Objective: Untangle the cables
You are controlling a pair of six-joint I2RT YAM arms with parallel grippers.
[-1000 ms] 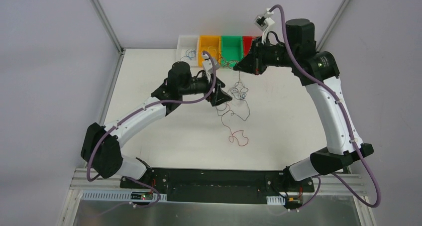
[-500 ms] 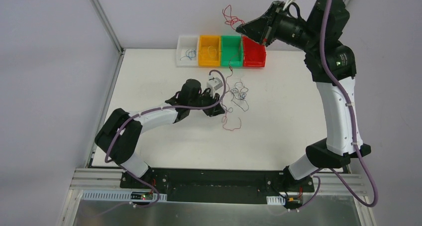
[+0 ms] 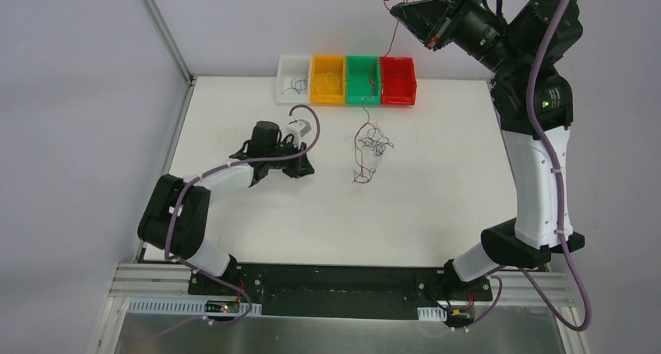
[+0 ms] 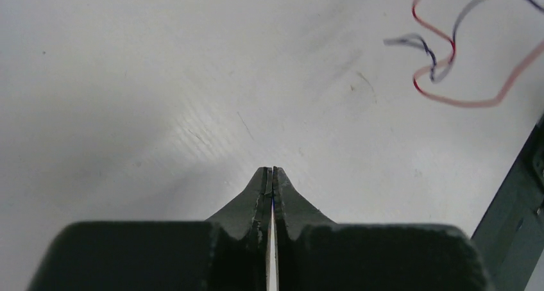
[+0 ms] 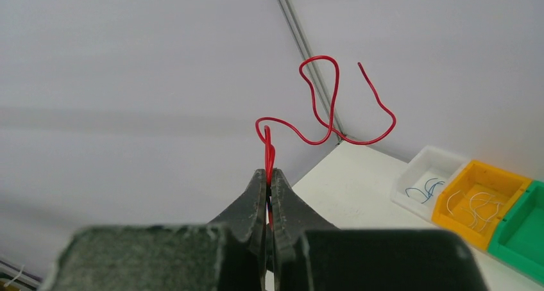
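My right gripper (image 3: 395, 9) (image 5: 269, 172) is raised high above the back of the table, shut on a red cable (image 5: 321, 111). Its free end curls above the jaws, and the rest runs down (image 3: 380, 73) to the tangle of cables (image 3: 372, 147) on the table's middle. The lower end of the tangle lies on the surface and the top is drawn upward. My left gripper (image 3: 305, 169) (image 4: 272, 170) sits low over the table, left of the tangle and apart from it. Its jaws are almost shut, and a thin strip of white table shows between them. Red and dark cable loops (image 4: 449, 99) lie ahead on the right.
Four bins line the back edge: white (image 3: 293, 97) with blue wires, yellow (image 3: 327, 99) with pale wires, green (image 3: 362, 100) and red (image 3: 398, 99). The taut red cable crosses over the green and red bins. A metal frame post (image 3: 160, 26) stands at the back left.
The right gripper rose to high above the bins, drawing the red cable up. The left gripper closed at the tangle, then drew back to the left, low over the table.
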